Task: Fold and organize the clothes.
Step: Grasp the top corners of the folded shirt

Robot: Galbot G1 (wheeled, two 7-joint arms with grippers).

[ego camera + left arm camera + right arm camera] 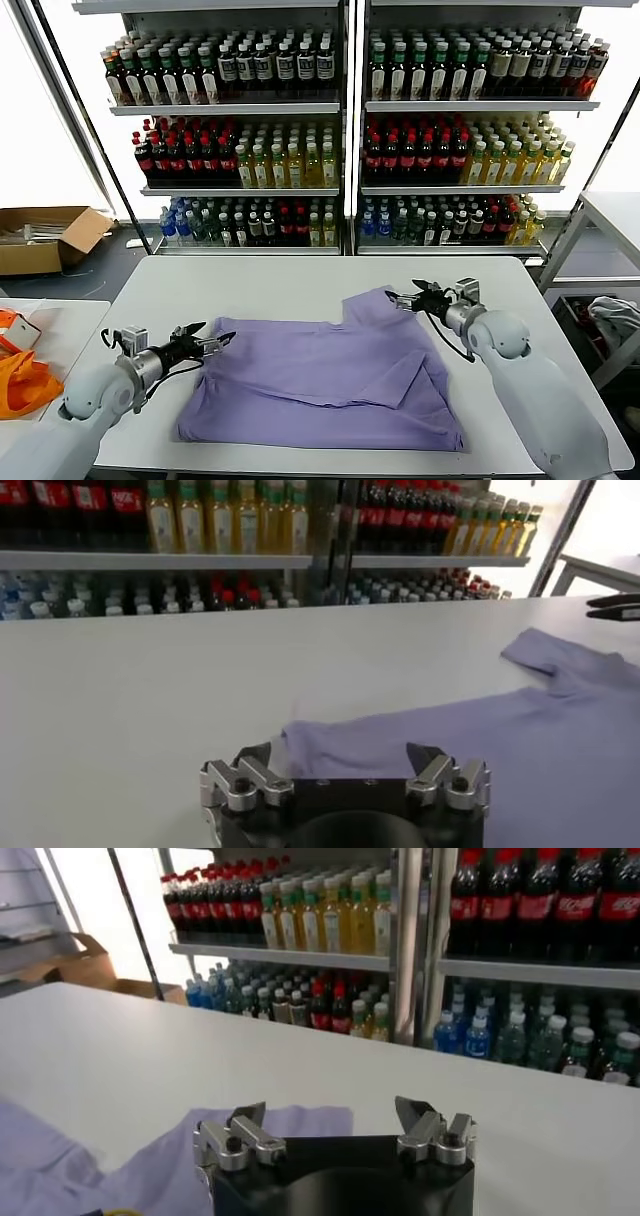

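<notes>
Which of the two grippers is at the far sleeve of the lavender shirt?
The right gripper, open at the far sleeve of the lavender cotton T-shirt. The left gripper is open at the left edge.

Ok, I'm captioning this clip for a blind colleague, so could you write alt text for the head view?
A lavender T-shirt lies spread on a white table, with the open left gripper at its left edge and the open right gripper at its far right sleeve. Behind the table stand shelves of bottled drinks; an orange fabric item sits at far left.
</notes>
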